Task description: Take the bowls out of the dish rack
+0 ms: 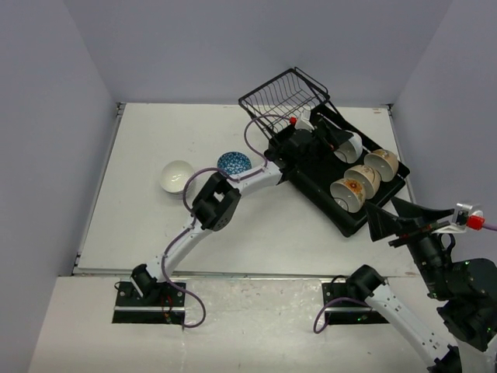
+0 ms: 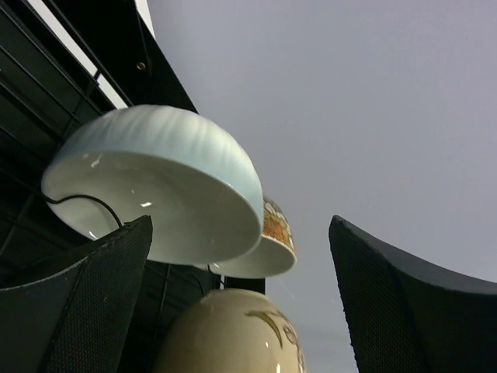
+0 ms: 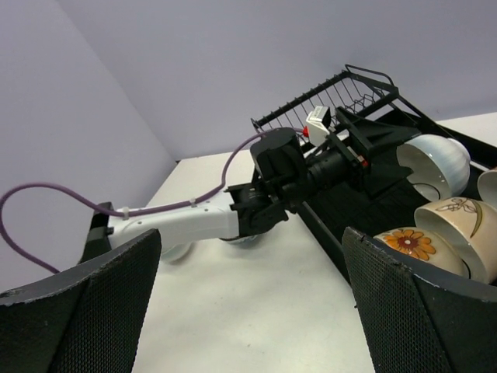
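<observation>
So roughly a third done by my count: a plain white bowl [image 1: 176, 176] and a blue-patterned bowl [image 1: 234, 163] sit out on the table [image 1: 140, 225], near each other and just off the dish rack [image 1: 314, 190]. Four bowls are left standing on edge in its black tray. The left gripper [image 1: 335, 140] is down in the rack, jaws spread wide at the ribbed white bowl [image 2: 155, 183]. That one's glossy, its rim just beside one finger, and it isn't pinched as far as I can tell. Next to it are two cream bowls [image 1: 382, 163] with brown patterns and a flower-print bowl [image 1: 347, 194], all smooth glazed ceramic. The tilted wire basket [image 1: 283, 97] is thin black wire. The right gripper [image 1: 388, 219] hovers by the rack's near corner, jaws wide, holding nothing.
</observation>
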Motion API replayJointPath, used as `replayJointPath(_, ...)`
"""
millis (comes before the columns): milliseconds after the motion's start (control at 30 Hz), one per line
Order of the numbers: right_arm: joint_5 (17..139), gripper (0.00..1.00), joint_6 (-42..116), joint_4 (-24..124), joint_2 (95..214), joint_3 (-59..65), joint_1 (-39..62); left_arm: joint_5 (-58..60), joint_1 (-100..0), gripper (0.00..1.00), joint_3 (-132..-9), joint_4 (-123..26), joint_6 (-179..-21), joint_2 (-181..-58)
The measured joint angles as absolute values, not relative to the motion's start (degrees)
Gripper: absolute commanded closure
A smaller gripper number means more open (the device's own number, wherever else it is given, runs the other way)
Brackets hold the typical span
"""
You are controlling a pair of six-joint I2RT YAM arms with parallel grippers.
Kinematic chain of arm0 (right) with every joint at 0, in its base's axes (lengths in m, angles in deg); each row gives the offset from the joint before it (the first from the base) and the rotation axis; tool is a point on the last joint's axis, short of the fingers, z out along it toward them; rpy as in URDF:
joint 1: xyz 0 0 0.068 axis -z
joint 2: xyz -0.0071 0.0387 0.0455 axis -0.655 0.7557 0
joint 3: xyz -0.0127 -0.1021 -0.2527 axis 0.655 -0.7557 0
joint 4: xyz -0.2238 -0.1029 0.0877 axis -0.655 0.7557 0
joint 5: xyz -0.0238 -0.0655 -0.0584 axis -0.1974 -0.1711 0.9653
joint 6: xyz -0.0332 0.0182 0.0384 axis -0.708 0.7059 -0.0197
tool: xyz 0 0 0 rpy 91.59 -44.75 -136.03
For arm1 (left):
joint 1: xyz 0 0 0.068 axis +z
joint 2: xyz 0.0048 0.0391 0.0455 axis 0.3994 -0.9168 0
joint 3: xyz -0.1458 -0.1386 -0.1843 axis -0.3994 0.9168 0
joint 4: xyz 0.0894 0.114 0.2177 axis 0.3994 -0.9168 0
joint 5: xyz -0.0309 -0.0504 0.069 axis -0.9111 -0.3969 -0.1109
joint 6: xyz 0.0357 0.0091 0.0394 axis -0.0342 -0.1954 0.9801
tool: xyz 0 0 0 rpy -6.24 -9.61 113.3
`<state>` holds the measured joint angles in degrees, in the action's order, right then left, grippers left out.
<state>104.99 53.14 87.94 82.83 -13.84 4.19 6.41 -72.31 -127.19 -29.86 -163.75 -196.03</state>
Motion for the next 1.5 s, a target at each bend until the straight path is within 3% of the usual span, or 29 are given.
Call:
replayJointPath(367,102.04,0.01,53.25,87.73,81.30,-14.19,4.03,11.92,-72.44,0.26,-136.72,-25.13,-164.47,-204.12)
replayJointPath(733,100.40,0.01,53.18,87.57,81.04,-14.87,3.66,13.80,-72.44,0.58,-138.67,-22.40,-164.60,-205.63)
replayJointPath(900,99.42,0.01,53.14,87.29,80.18,-14.94,3.35,14.72,-72.49,0.60,-139.39,-21.46,-163.95,-206.63)
replayJointPath(1100,98.43,0.01,53.10,86.96,79.55,-15.88,3.31,14.96,-72.51,0.54,-139.91,-21.18,-163.88,-207.16)
replayJointPath(1500,98.08,0.01,53.08,86.46,78.63,-15.98,2.98,16.79,-73.34,0.66,-140.07,-22.56,-164.38,-207.33)
